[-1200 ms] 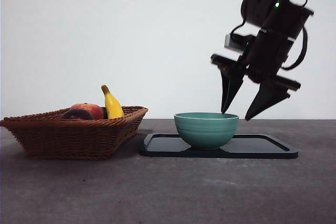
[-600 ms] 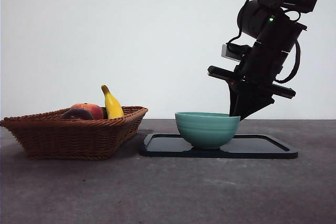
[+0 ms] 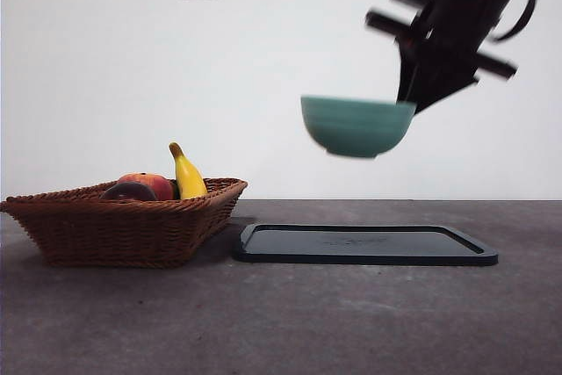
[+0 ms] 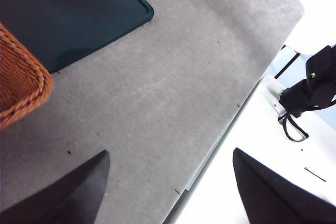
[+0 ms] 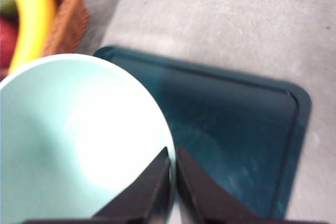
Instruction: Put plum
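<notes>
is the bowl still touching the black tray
Apart. The front view shows the bowl hanging in the air in the right gripper, with bare wall between it and the tray.

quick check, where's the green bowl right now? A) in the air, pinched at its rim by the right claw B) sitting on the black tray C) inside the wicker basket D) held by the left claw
A. The green bowl hangs clear above the black tray, and the right wrist view shows the right claw closed on its rim.
</notes>
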{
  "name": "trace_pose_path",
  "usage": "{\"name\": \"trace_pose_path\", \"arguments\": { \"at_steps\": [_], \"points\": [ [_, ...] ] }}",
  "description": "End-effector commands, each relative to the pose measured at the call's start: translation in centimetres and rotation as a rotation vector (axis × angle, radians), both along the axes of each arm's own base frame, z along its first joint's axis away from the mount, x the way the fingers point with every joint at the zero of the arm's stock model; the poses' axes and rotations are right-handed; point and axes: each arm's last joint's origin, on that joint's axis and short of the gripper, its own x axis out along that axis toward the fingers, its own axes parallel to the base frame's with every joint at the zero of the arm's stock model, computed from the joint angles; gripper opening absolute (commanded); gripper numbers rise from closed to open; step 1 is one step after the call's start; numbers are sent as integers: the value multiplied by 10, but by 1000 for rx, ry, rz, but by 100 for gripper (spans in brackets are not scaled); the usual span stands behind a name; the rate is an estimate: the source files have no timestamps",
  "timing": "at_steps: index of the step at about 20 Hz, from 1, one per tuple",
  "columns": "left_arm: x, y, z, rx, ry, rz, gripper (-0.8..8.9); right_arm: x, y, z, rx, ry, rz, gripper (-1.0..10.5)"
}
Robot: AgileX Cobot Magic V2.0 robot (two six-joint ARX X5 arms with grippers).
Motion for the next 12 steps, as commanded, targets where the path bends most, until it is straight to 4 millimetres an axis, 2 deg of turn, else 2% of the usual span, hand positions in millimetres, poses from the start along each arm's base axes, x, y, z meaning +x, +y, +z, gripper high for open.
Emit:
{"name": "trace_pose_path", "arguments": {
  "at_steps": [1, 4, 7, 9, 12],
  "points": [
    [1, -1, 4, -6, -17, -13, 371, -19, 2, 25, -16, -54, 56, 9],
    [1, -1, 4, -6, -17, -13, 372, -55, 0, 50, -23, -84, 97, 9],
    [1, -1, 4, -6, -17, -13, 372, -84, -1, 57, -36, -117, 114, 9],
    [0, -1, 4, -5, -13, -13, 372, -98, 0, 49, -39, -110, 142, 9],
    [0, -1, 3, -4, -11, -13, 372, -108, 6, 24, -74, -63, 171, 9]
  ]
}}
